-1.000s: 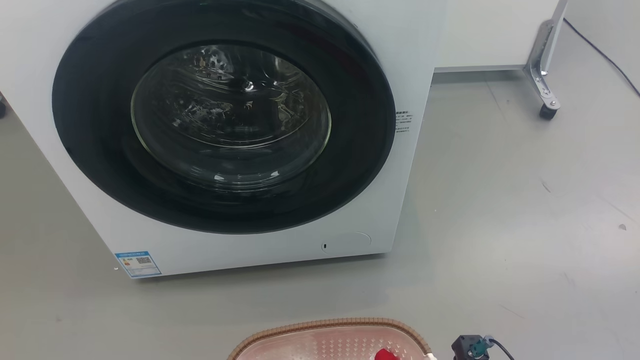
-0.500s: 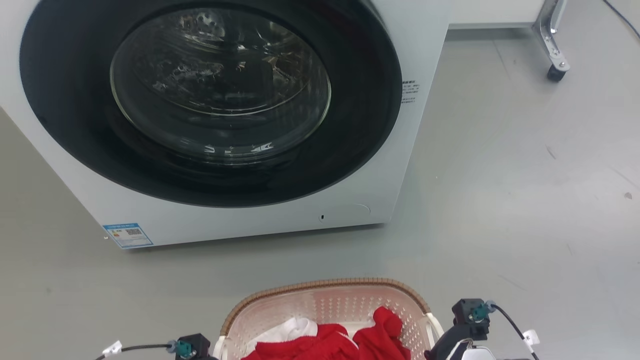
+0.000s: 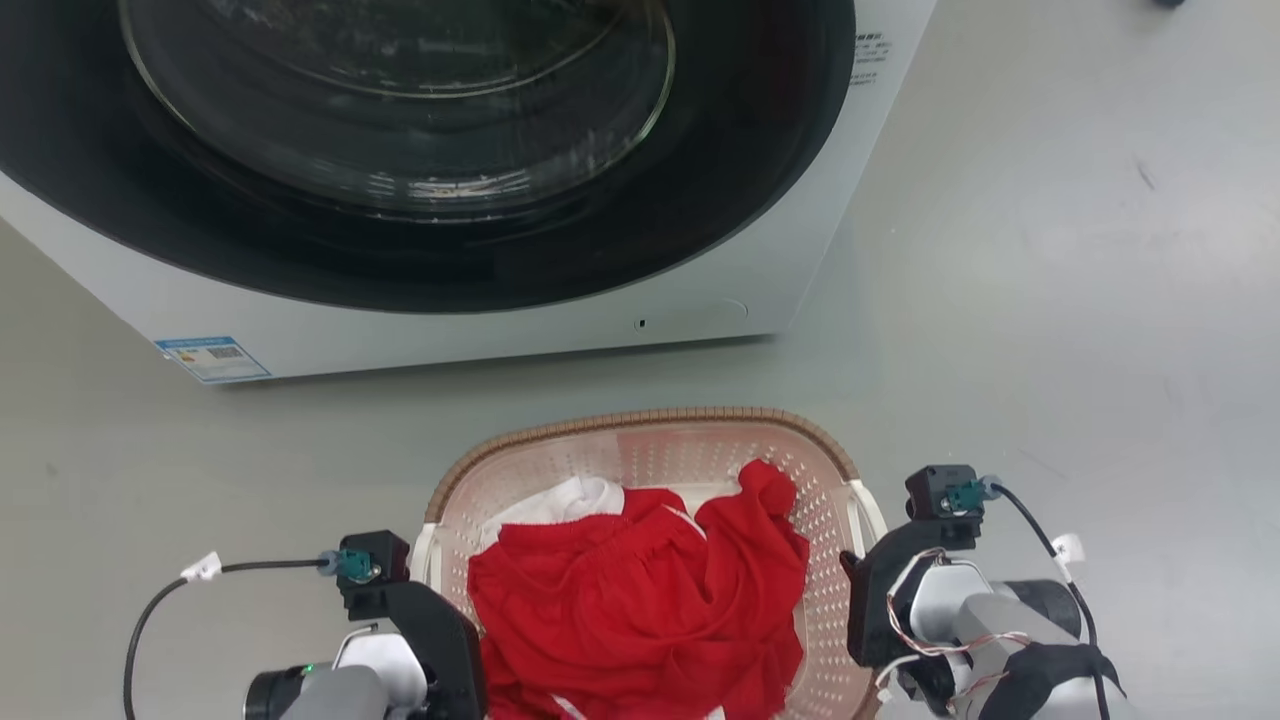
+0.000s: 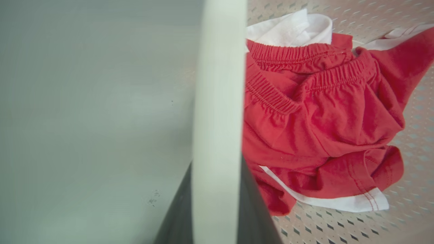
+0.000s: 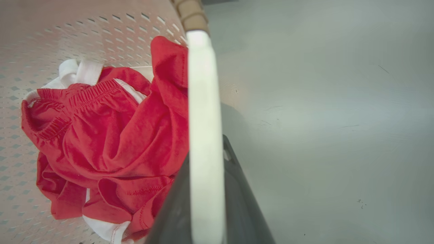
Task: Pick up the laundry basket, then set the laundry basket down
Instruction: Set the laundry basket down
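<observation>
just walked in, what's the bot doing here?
The robot has a two-arm hold on the basket. The left gripper is shut on the left handle and the right gripper on the right handle. Red clothes and a white piece lie inside. The basket is in front of the washer, whose door is shut. I cannot tell whether it is off the floor.

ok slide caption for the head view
The left tool and right tool grip the laundry basket of red clothes before the washer.
</observation>
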You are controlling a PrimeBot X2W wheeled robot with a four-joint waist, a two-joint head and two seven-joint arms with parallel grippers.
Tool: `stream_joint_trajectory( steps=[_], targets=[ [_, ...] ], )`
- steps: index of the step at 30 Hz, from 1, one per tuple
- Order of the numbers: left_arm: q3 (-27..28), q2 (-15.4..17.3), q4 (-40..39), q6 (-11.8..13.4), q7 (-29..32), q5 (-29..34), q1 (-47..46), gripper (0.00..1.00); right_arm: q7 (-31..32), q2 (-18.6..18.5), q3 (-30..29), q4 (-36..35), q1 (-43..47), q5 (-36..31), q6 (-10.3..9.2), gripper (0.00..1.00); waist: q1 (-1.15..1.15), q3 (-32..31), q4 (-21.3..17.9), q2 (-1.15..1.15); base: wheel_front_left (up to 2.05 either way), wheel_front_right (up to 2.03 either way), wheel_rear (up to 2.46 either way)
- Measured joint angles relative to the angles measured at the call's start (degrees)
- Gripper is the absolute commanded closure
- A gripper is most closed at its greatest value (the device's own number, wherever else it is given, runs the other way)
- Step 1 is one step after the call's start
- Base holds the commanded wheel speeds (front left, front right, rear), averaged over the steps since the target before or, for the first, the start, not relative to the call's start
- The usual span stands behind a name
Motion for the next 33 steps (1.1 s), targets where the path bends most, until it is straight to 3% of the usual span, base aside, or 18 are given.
stream_joint_trajectory(
  steps=[33],
  targets=[
    [-1.3, 1.9, -2.0, 1.6, -8.9, 4.4, -18.2, 1.00, -10.7, -1.4, -1.5, -1.1, -17.2, -1.8, -1.57, 1.00, 0.00, 26.2, 0.5, 0.00, 0.00, 0.00, 0.00]
  ],
)
